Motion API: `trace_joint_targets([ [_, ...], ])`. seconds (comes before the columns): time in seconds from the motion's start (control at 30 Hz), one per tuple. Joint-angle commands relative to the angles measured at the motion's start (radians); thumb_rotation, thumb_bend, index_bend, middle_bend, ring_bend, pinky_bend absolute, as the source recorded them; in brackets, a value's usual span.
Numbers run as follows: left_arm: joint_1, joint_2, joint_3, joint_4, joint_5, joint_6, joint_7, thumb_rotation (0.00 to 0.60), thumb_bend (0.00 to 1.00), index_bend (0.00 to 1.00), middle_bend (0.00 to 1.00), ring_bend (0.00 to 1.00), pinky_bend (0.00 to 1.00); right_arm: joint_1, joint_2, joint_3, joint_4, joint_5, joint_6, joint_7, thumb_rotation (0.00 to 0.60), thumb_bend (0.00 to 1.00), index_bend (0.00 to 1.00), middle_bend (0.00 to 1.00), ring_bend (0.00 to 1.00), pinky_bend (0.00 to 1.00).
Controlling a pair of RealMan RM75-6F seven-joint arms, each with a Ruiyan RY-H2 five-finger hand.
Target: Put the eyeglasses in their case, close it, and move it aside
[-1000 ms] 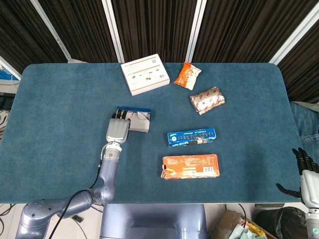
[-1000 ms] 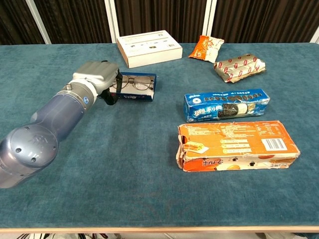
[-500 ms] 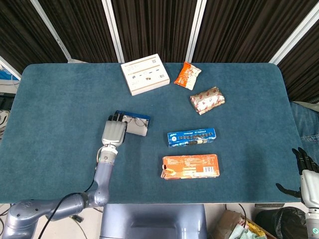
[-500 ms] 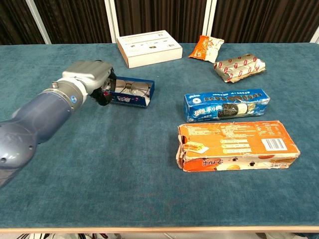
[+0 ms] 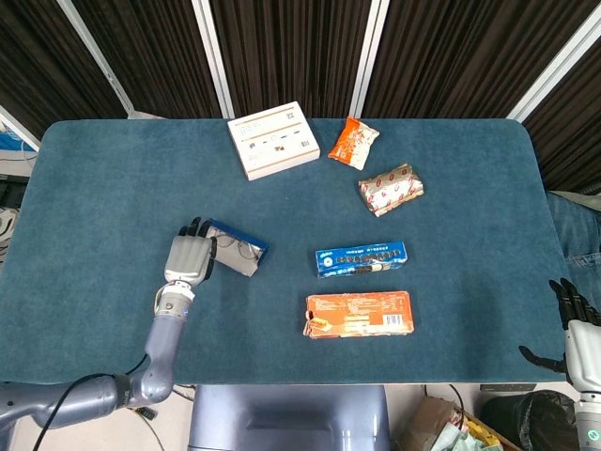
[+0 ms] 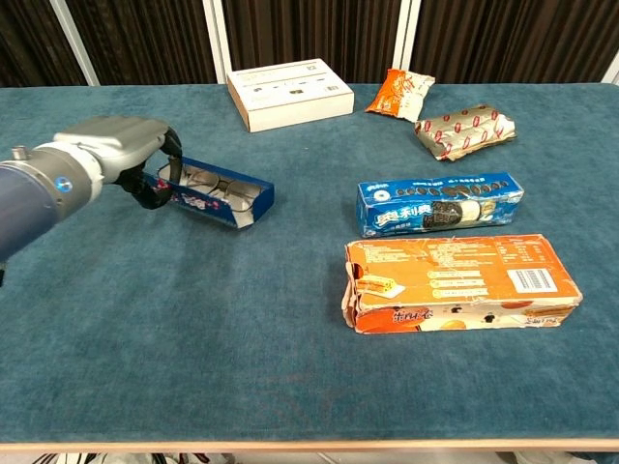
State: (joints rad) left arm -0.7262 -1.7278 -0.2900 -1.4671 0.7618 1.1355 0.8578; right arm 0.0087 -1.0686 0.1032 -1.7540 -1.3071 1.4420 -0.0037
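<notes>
A long blue eyeglass case lies open-topped left of the table's middle, turned at an angle. The eyeglasses lie inside it. My left hand grips the case's left end, with dark fingers curled around it. Whether the case touches the cloth I cannot tell. My right hand hangs beyond the table's right front corner, holding nothing, its fingers apart; the chest view does not show it.
A white box, an orange snack bag and a silver-red packet lie at the back. A blue cookie box and an orange carton lie right of the case.
My left hand has carried the case to the left and toward the table's front, and the case has turned to lie at an angle. The right hand has not moved.
</notes>
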Motion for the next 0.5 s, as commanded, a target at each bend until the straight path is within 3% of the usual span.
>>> trace_joint_targets([
  [0.03,0.014,0.032,0.021,-0.043,-0.015,0.001,0.001,0.6,0.46,0.56,0.14,0.05,0.19,0.0,0.0,0.0,-0.001,0.001,-0.001,0.0,0.6,0.2,0.06,0.01,0.12,0.16],
  [0.37,0.001,0.051,0.029,-0.101,-0.028,0.021,0.001,0.6,0.46,0.56,0.14,0.05,0.19,0.002,0.0,0.001,-0.001,0.004,-0.004,0.0,0.6,0.2,0.06,0.01,0.12,0.16],
  [0.5,-0.017,0.047,0.02,-0.109,-0.084,0.012,0.019,0.6,0.45,0.56,0.14,0.05,0.19,0.002,0.0,0.0,-0.001,0.003,-0.004,-0.001,0.6,0.2,0.06,0.01,0.12,0.16],
])
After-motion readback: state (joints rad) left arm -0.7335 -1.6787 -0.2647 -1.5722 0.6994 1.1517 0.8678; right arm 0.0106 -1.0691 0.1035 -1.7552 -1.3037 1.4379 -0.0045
